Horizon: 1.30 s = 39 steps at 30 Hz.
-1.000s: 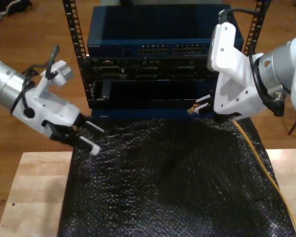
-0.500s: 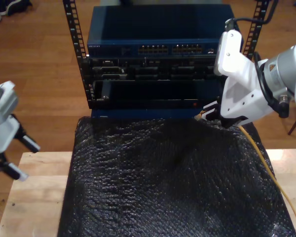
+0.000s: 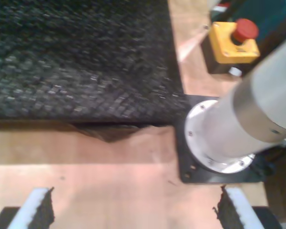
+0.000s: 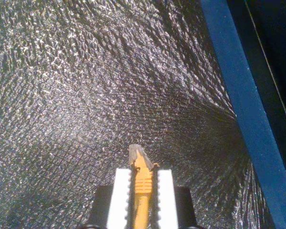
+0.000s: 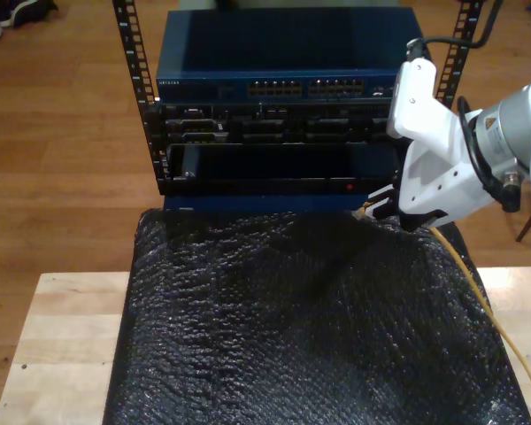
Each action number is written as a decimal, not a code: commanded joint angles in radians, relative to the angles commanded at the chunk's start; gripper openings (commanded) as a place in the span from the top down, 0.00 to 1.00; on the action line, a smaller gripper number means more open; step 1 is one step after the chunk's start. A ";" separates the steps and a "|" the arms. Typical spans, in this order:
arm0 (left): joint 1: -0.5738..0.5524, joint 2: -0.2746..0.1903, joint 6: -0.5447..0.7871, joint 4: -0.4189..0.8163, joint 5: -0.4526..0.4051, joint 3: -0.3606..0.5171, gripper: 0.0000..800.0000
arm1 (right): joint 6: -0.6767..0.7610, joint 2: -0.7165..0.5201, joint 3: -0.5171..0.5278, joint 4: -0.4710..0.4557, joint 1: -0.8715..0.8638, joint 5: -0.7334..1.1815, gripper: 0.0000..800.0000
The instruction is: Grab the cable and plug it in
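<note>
- Gripping is being done by my second gripper, whose two white fingers are pinching the long thin yellow-orange network cable just behind its small clear plastic plug; the plug is sticking out past the fingertips and pointing ahead.
- In the exterior view, that gripper is hovering at the view's right, just above the far edge of the crinkled black bubble-wrap sheet, with the cable trailing away over the sheet toward the view's lower right.
- Beyond the sheet's far edge, the dark blue rack-mounted network switch is standing in the black perforated rack frame, showing its row of small yellow-lit ports higher up than the plug.
- My first gripper is sitting with its white, black-padded fingers spread wide and holding nothing, looking down at the pale wooden surface, a silver arm base on a black plate and a yellow box with a red stop button.
- Judging from this, the grab is done and the plug is being held still.
- The next move is calling for lifting the plug to port height, squaring it with one open socket, and pushing straight in; I cannot tell which way its latch is facing.
</note>
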 joint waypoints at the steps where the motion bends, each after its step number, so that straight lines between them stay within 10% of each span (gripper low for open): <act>1: 0.020 0.000 0.020 0.011 0.005 0.014 0.00 | 0.000 0.000 0.000 0.000 0.000 0.000 1.00; 17: 0.216 -0.087 0.261 0.186 -0.017 0.287 0.00 | 0.000 0.009 0.021 0.005 0.000 0.000 1.00; 39: 0.275 -0.278 0.325 0.282 -0.319 0.582 0.00 | -0.002 0.014 0.058 0.005 -0.003 -0.002 1.00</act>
